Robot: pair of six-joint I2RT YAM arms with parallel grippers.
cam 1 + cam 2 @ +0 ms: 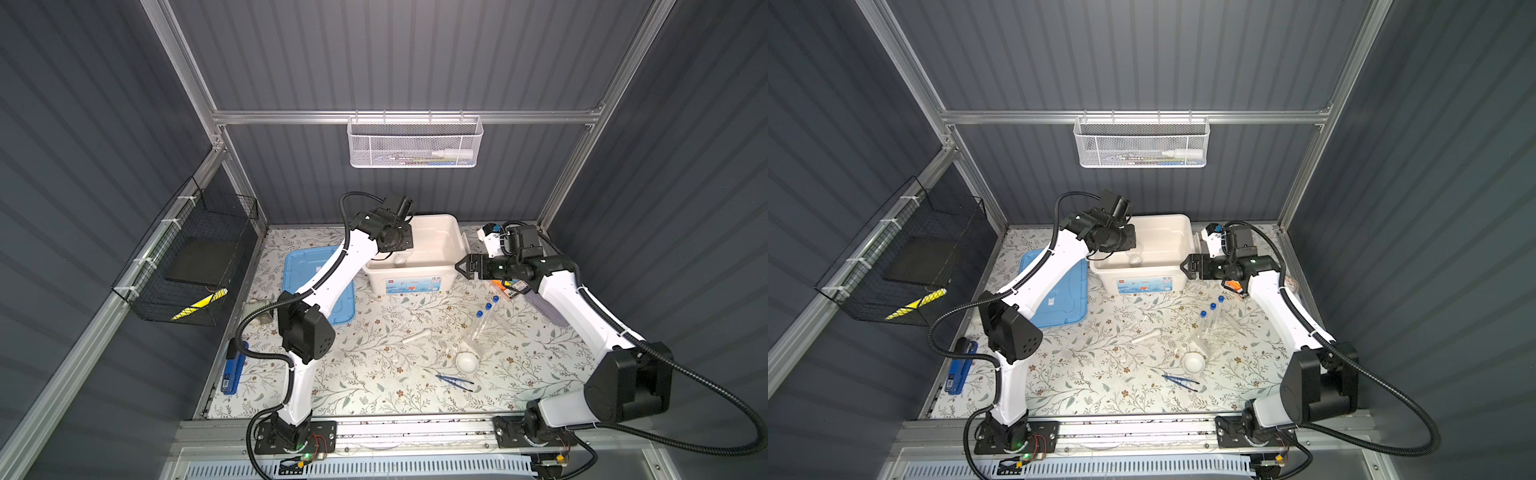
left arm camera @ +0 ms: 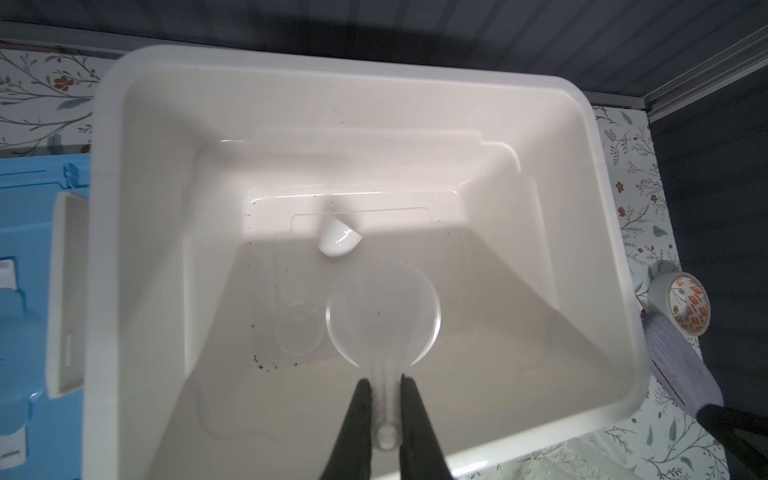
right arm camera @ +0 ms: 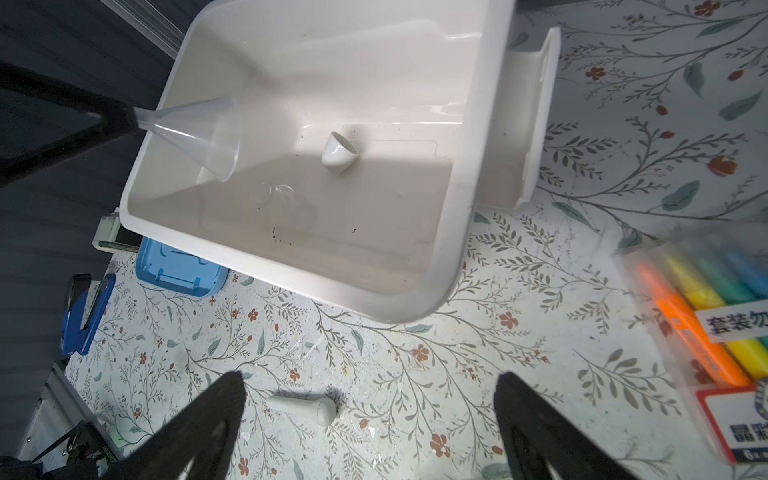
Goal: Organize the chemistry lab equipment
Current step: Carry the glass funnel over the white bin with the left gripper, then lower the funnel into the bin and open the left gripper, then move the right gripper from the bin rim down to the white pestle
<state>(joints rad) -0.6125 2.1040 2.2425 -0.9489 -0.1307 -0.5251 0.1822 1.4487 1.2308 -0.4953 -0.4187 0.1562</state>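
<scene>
You're abt a third done, I'd say. Your left tool [image 2: 385,380] is clenched on the thin stem of the clear funnel [image 2: 382,316] & holds it up over the white bin [image 2: 316,66]. The bin sits at the back edge of the worktop [image 1: 374,395], near the mid. The funnel is not yet down inside.

In the bin already:
- 1 small white dish [image 2: 338,241], tipped on its side
- 1 small clear glass cup [image 2: 297,328] near it

Your right tool [image 3: 370,384] is spread wide w/ nothing in it. It hangs just off the bin's right side.

Not put away yet, all out on the worktop:
- white pestle [image 1: 417,336], lying flat near the mid
- 2nd white dish [image 1: 466,362], right of mid, nearer the front edge
- dark blue tweezers [image 1: 454,381], just in front of that dish
- 3 blue-capped tubes [image 1: 484,320] leaning at the clear rack [image 1: 478,338], right of mid. Can't tell how they sit in it.

The marker pack [image 3: 706,311] near the right edge & the blue stapler [image 1: 232,370] at the left edge aren't lab stuff, so I'd leave them. The blue lid [image 1: 299,270] lies flat left of the bin. My guess: it goes on last.
</scene>
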